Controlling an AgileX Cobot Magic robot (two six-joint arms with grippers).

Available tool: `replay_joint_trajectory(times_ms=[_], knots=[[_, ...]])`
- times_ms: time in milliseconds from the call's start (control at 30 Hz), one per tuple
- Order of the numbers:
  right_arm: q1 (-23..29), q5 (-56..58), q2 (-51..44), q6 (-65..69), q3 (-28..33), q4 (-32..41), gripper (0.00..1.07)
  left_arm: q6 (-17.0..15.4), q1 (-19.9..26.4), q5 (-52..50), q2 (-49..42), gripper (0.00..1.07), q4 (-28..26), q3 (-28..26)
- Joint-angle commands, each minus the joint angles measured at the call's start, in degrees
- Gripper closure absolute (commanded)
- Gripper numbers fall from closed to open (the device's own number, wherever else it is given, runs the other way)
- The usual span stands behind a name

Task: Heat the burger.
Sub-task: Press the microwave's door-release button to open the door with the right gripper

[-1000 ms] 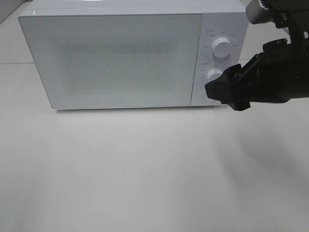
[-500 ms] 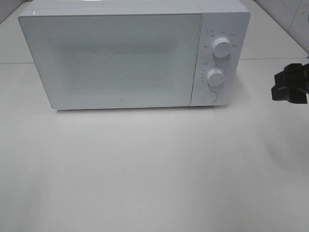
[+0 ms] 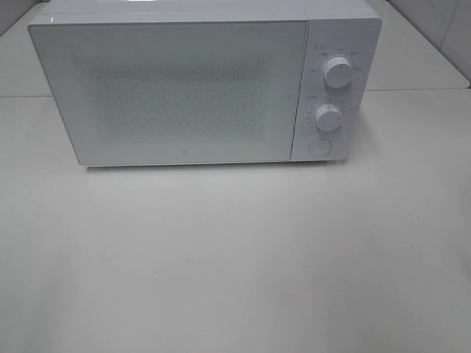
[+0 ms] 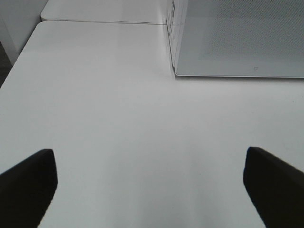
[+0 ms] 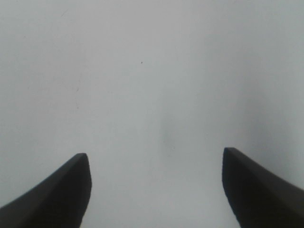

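A white microwave (image 3: pixel 184 88) is sitting across the upper part of the high view on a pale table (image 3: pixel 235 257), and its door (image 3: pixel 176 92) is lying shut. The door's dotted window is showing nothing of the inside. On the panel at the microwave's right side, an upper knob (image 3: pixel 338 73) is sitting above a lower knob (image 3: pixel 328 117), with a round button (image 3: pixel 319 147) below both.

The burger is not showing in any view, so I cannot tell where it is. Neither arm is appearing in the high view.

In the left wrist view, the left gripper (image 4: pixel 149 159) is hanging over the bare table with its dark fingers (image 4: pixel 28 183) spread wide apart and nothing between them. The microwave's lower front corner is showing ahead of it. In the right wrist view, the right gripper (image 5: pixel 155 156) is also holding its fingers (image 5: pixel 66 190) well apart over plain table, gripping nothing.
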Motion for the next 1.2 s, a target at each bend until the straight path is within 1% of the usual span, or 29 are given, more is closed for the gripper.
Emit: replay_joint_trajectory(times_ms=[33, 67, 100, 167, 200, 233, 267, 333, 367, 400, 433, 467, 500, 533, 600, 633, 700, 967, 1200], knots=[[-0.4, 5.0, -5.9, -1.7, 1.3, 1.5, 0.31, -0.5, 0.1, 0.2, -0.6, 0.06, -0.1, -0.1], [-0.4, 6.4, -9.1, -2.0, 1.8, 2.1, 0.31, -0.5, 0.1, 0.2, -0.6, 0.06, -0.1, -0.1], [-0.4, 6.4, -9.1, -2.0, 1.8, 2.1, 0.31, -0.5, 0.1, 0.2, -0.6, 0.06, -0.1, -0.1], [-0.4, 10.0, -21.9, -2.1, 3.1, 3.1, 0.31, -0.5, 0.1, 0.2, -0.6, 0.06, -0.1, -0.1], [-0.4, 10.0, -21.9, -2.1, 3.1, 3.1, 0.31, -0.5, 0.1, 0.2, -0.6, 0.06, -0.1, -0.1], [-0.4, 10.5, -25.0, -2.2, 3.4, 3.3, 0.31, -0.5, 0.1, 0.2, -0.6, 0.06, -0.1, -0.1], [-0.4, 10.5, -25.0, -2.2, 3.4, 3.3, 0.31, -0.5, 0.1, 0.2, -0.6, 0.06, -0.1, -0.1], [-0.4, 10.0, -34.7, -2.2, 5.2, 3.3, 0.31, -0.5, 0.1, 0.2, -0.6, 0.06, -0.1, -0.1], [-0.4, 10.0, -34.7, -2.2, 5.2, 3.3, 0.31, -0.5, 0.1, 0.2, -0.6, 0.06, -0.1, -0.1], [-0.4, 9.7, -37.1, -2.2, 5.9, 3.3, 0.31, -0.5, 0.1, 0.2, -0.6, 0.06, -0.1, -0.1], [-0.4, 9.7, -41.6, -2.4, 7.2, 3.3, 0.31, -0.5, 0.1, 0.2, -0.6, 0.06, -0.1, -0.1], [-0.4, 9.7, -41.6, -2.4, 7.2, 3.3, 0.31, -0.5, 0.1, 0.2, -0.6, 0.06, -0.1, -0.1], [-0.4, 9.7, -45.3, -2.9, 8.4, 3.3, 0.31, -0.5, 0.1, 0.2, -0.6, 0.06, -0.1, -0.1], [-0.4, 9.7, -45.3, -2.9, 8.4, 3.3, 0.31, -0.5, 0.1, 0.2, -0.6, 0.06, -0.1, -0.1], [-0.4, 9.6, -50.1, -3.5, 9.3, 3.6, 0.31, -0.5, 0.1, 0.2, -0.6, 0.06, -0.1, -0.1], [-0.4, 9.6, -50.1, -3.5, 9.3, 3.6, 0.31, -0.5, 0.1, 0.2, -0.6, 0.06, -0.1, -0.1], [-0.4, 9.5, -53.9, -3.7, 9.3, 3.7, 0.31, -0.5, 0.1, 0.2, -0.6, 0.06, -0.1, -0.1], [-0.3, 10.5, -59.4, -3.8, 10.1, 3.7, 0.31, -0.5, 0.1, 0.2, -0.6, 0.06, -0.1, -0.1], [-0.2, 10.5, -59.4, -3.7, 10.1, 3.7, 0.31, -0.5, 0.1, 0.2, -0.5, 0.06, -0.1, -0.1]])
